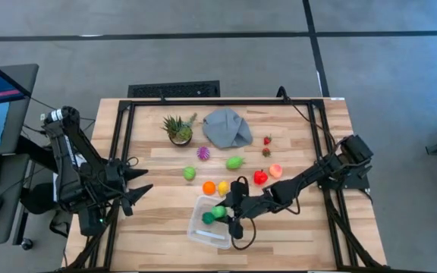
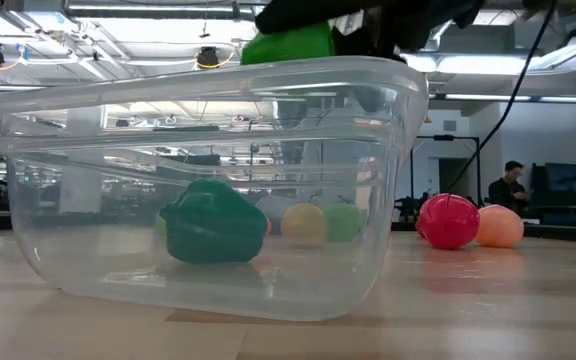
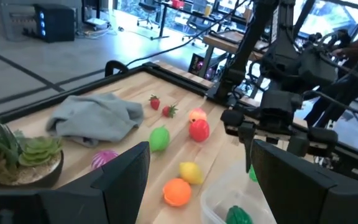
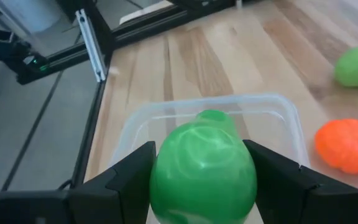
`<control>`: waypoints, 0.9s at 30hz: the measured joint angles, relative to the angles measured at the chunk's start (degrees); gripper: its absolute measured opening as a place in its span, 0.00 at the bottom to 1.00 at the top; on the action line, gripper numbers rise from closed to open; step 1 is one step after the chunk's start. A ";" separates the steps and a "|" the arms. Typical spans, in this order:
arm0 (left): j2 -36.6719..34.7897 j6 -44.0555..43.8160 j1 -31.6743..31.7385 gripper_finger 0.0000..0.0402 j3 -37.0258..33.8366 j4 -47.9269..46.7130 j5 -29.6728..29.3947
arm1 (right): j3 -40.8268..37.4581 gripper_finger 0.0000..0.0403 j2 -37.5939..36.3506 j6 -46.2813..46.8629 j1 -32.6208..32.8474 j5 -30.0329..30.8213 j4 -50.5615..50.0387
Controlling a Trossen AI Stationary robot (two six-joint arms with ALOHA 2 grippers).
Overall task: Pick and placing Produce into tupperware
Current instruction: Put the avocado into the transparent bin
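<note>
The clear tupperware (image 1: 209, 222) stands near the table's front edge with a dark green toy vegetable (image 2: 213, 222) lying on its floor. Just above its rim my right gripper (image 4: 204, 180) is shut on a light green toy fruit (image 1: 220, 211). More produce lies on the wood behind the container: orange (image 1: 209, 186), yellow (image 1: 223, 186), two green pieces (image 1: 190, 173), red (image 1: 260, 177), pink (image 1: 275, 171), purple (image 1: 203, 153) and two strawberries (image 1: 267, 140). My left gripper (image 1: 144, 189) waits open at the table's left edge, nothing between its fingers. My right gripper pinches the light green fruit by its two opposite sides (image 4: 166, 168) between its two fingers. The fingers come slanting down from the table's right side. The fruit (image 2: 288, 45) is lifted clear, above the tupperware's rim and over its inside.
A spiky potted plant (image 1: 179, 129) and a crumpled grey cloth (image 1: 227, 127) sit at the far side of the table. Black frame rails (image 1: 127, 144) run along the table's edges. Bare wood lies left of the container.
</note>
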 joint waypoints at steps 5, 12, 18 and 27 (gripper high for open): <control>0.00 2.61 -0.14 0.67 0.00 -0.09 -0.63 | 1.57 0.62 0.00 -0.10 1.46 3.70 -3.62; 0.00 6.27 -0.14 0.67 0.00 0.65 -2.43 | 2.83 0.62 4.95 1.27 2.03 3.10 -1.25; -0.02 6.12 -0.14 0.67 0.00 0.87 -3.33 | 8.69 0.62 10.77 0.69 2.67 1.46 -3.58; 0.00 6.85 -0.07 0.67 0.00 1.70 -3.15 | 12.17 0.62 11.35 -2.46 2.47 1.63 -11.55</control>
